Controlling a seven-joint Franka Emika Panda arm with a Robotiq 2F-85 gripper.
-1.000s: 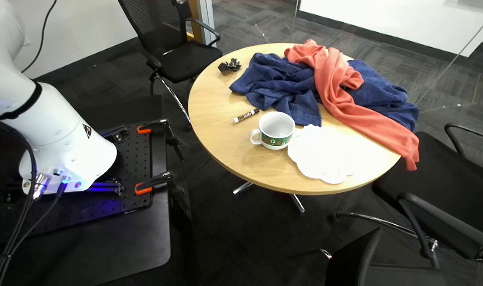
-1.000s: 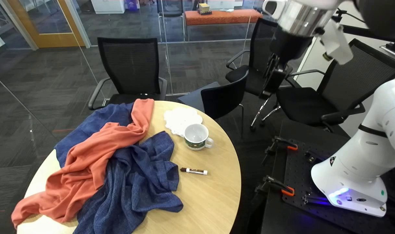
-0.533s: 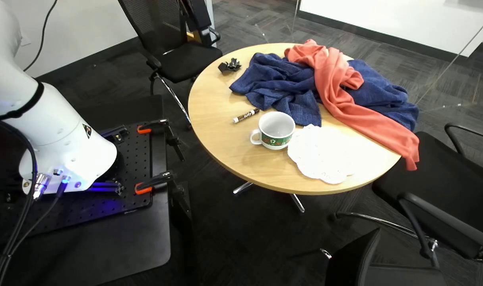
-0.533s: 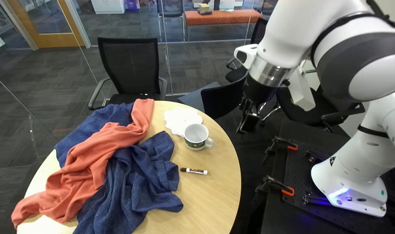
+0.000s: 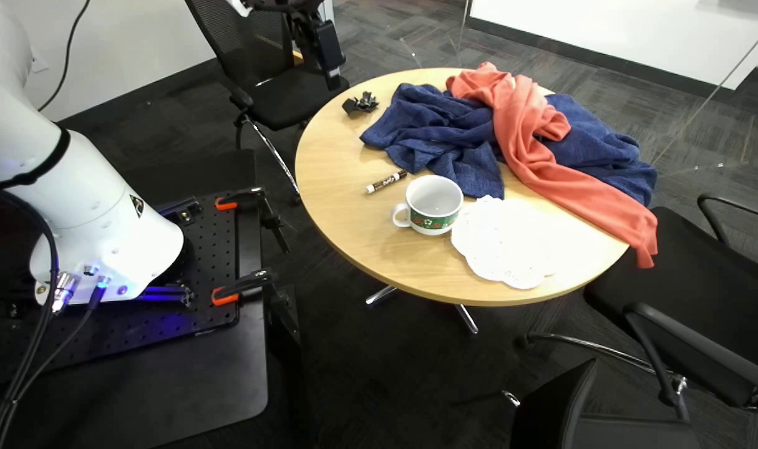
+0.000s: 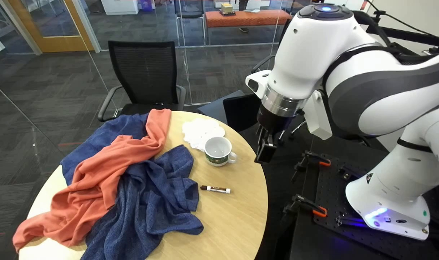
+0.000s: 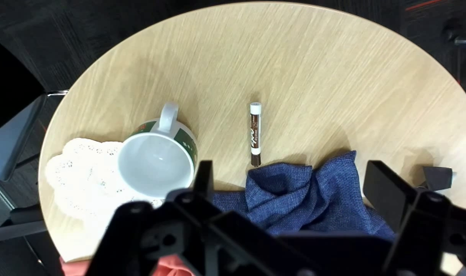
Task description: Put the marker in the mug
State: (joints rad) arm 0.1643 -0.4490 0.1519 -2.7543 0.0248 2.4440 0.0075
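Note:
The marker (image 5: 386, 181), brown with white ends, lies on the round table, its dark cap close to the blue cloth. It also shows in an exterior view (image 6: 215, 189) and in the wrist view (image 7: 256, 130). The mug (image 5: 433, 202), white with a green band, stands upright beside it, also in an exterior view (image 6: 218, 151) and to the left in the wrist view (image 7: 156, 165). In the wrist view my gripper (image 7: 288, 172) is open, with nothing between its fingers. It hangs in the air by the table's edge in both exterior views (image 5: 332, 56) (image 6: 265, 153).
A white doily (image 5: 506, 243) lies beside the mug. A blue cloth (image 5: 441, 125) and an orange cloth (image 5: 528, 131) lie bunched on the table (image 5: 329, 174). A small black lump (image 5: 360, 103) sits near its rim. Black chairs (image 6: 143, 72) stand around.
The arm has swung in towards the table, and the gripper has come lower and nearer its edge. The marker, mug and cloths have not moved.

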